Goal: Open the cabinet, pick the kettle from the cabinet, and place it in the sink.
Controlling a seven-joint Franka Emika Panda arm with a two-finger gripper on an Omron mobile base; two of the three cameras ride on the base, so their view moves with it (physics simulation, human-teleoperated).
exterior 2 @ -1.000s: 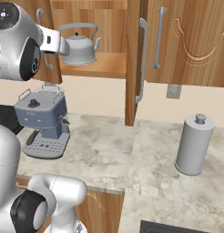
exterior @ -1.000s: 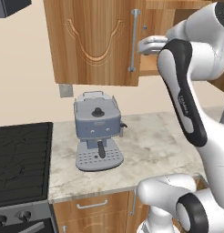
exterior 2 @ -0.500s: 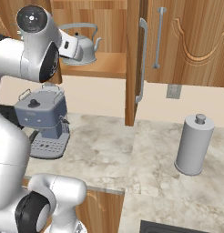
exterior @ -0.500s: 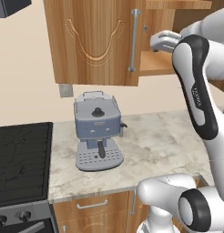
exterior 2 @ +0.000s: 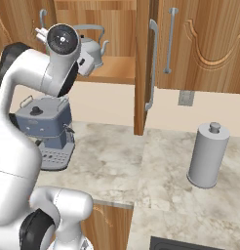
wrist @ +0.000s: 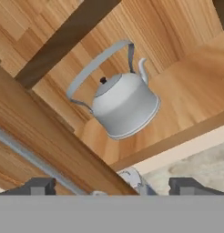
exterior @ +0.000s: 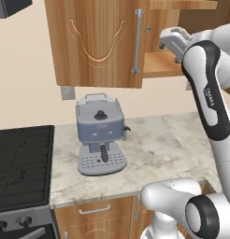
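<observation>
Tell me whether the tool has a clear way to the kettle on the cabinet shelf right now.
Probably yes. The cabinet door stands swung out, the kettle sits alone on the shelf, and the tool faces it with jaws wide. Nothing lies between them; only the door edge runs close alongside.

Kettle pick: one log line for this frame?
phase: approach | cabinet: door open | kettle: upright on shelf, untouched | gripper: open, short of kettle | sink: kettle not placed
</observation>
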